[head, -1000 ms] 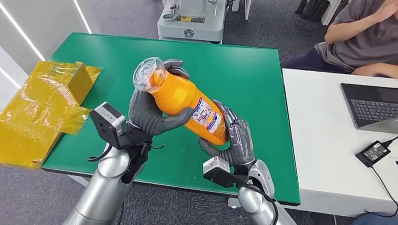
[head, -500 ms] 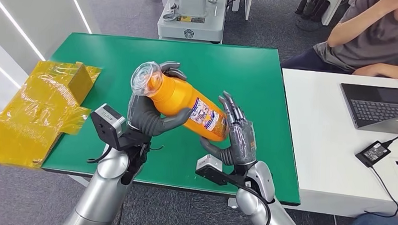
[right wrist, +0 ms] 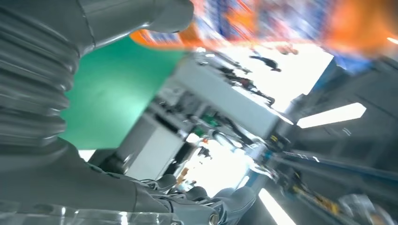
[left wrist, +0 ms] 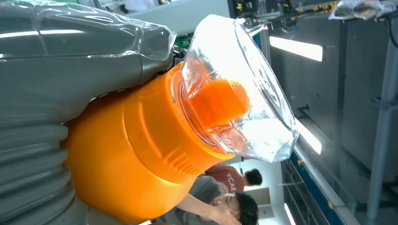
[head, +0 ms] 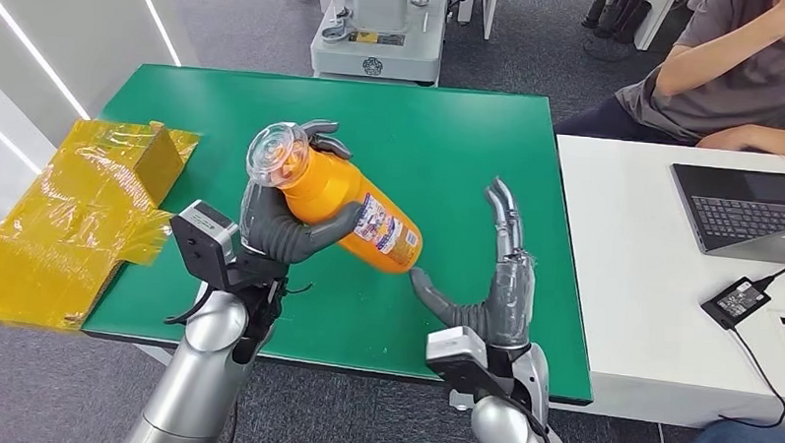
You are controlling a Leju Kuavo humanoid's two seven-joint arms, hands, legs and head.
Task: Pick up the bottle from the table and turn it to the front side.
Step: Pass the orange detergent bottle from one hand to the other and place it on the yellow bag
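Head view, left hand (head: 275, 222) wrapped around tilted orange bottle (head: 345, 208) at frame centre, right hand (head: 495, 284) lower right, fingers together, thumb apart, holding nothing, green table (head: 470, 136) underneath.

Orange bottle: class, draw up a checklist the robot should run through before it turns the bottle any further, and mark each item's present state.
1. Left hand grips the orange bottle around its upper body: ok.
2. Bottle lifted off the green table: ok.
3. Right hand is open, off the bottle: ok.
4. Clear cap seated over the orange spout: ok.
5. Label faces front: cannot tell.
6. Person and laptop away from the arms' path: ok.
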